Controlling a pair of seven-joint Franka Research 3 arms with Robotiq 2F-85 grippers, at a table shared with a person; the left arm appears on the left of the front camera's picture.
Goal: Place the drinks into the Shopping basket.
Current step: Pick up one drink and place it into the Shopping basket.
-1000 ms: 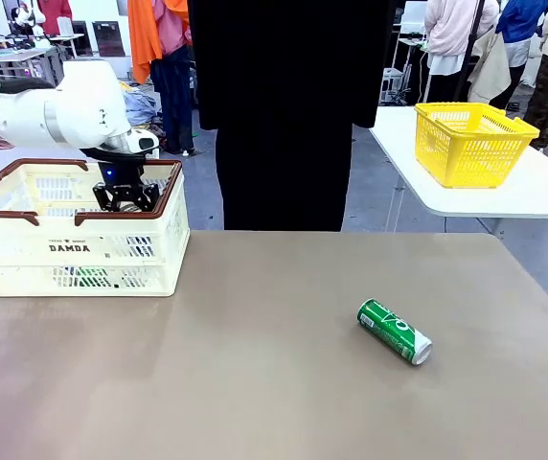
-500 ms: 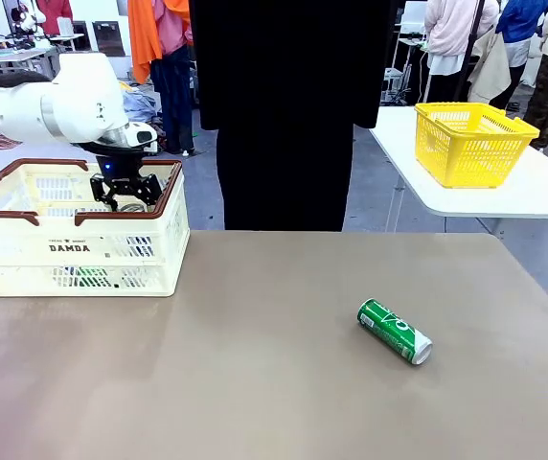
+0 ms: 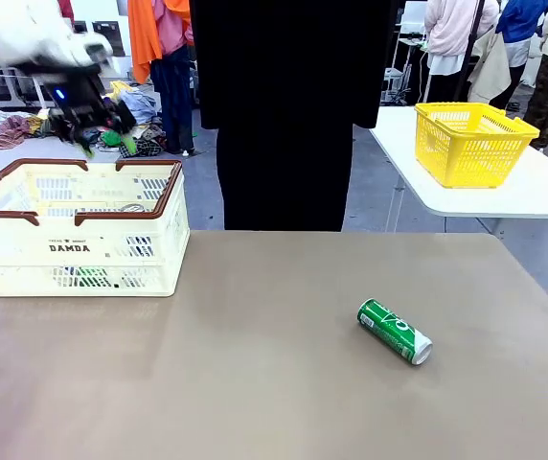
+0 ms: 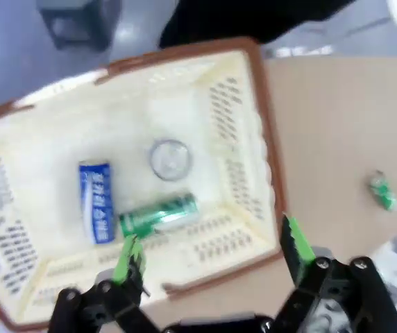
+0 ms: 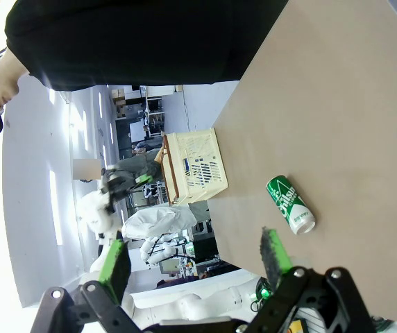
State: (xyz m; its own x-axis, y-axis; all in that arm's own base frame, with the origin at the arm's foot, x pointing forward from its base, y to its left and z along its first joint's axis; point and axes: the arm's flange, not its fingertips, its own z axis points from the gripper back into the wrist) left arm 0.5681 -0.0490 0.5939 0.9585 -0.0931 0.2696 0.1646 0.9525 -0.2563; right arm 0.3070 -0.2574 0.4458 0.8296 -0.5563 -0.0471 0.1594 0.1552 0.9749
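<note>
One second ago my left claw [image 3: 102, 129] was sunk inside the Shopping basket [image 3: 25, 251]. Now it has risen clear and hangs above the basket's far rim, blurred with motion in the front view. Its jaws stand wide apart with nothing between the green pads [image 4: 128, 258], so it is released and empty.

Looking down from my left wrist, I see three drinks on the basket floor. A blue can [image 4: 96, 210] lies flat, and a green can [image 4: 158, 214] lies just beside it. A third can [image 4: 169, 158] stands upright, showing its silver top; I cannot tell its colour. The basket sits at the far left corner of the surface [image 3: 255, 383].

My right claw [image 5: 195, 260] is released too and holds nothing. One drink is left outside the basket. This last green can [image 3: 395, 332] lies on its side in the right half of the surface, about midway between the near and far edges and well apart from the basket.

I judge that a drop-off has just finished and the task is nearly done. The remaining can lies nearer my right arm's side, and being on its side it may roll when touched.
</note>
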